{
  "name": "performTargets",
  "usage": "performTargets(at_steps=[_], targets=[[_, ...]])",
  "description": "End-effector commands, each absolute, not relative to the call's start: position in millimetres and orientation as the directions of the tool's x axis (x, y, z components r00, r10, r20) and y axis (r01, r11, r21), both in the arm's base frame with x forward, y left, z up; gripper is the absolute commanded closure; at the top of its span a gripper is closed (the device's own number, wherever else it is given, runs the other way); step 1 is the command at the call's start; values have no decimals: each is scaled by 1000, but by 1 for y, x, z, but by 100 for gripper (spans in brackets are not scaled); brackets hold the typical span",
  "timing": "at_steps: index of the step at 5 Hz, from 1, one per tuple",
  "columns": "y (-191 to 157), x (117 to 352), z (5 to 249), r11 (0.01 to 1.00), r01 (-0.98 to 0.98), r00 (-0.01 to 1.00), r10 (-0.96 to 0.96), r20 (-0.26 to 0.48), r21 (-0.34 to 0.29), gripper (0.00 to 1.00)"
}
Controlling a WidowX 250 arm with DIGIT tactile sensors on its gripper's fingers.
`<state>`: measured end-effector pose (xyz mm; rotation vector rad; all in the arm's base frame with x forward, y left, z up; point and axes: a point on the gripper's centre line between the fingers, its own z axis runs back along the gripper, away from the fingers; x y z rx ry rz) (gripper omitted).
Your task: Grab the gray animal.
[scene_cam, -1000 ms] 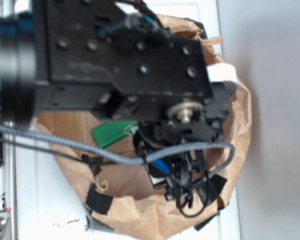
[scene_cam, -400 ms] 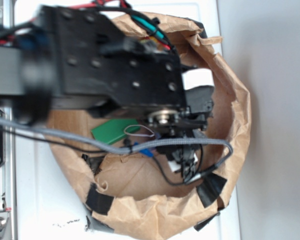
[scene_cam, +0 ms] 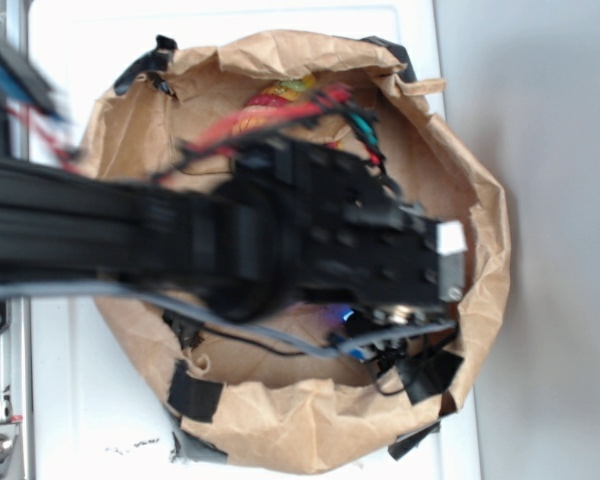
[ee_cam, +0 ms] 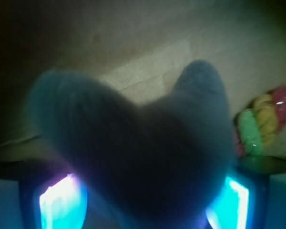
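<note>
Only wrist-side: gray animal between hand fingers; outside, hidden.

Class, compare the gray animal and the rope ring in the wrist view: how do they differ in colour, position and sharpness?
Colour: the gray animal is plain dark gray; the rope ring is red, yellow and green.
Position: the animal fills the centre, between the glowing fingers; the ring lies at the right edge, on the brown paper.
Sharpness: the animal is a close blur; the ring shows its twisted strands.
Both look soft.

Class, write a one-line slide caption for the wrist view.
Blurred gray animal fills the view between the glowing fingers, rope ring at right.
</note>
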<state>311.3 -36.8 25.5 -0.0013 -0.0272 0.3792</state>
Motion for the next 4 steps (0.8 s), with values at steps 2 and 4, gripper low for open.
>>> performTargets(at_steps=[2,4], targets=[[-44,317,67,922,-368,925,376,48,-115,100],[-22,294,145,907,-321,942,336,8,-273,100]])
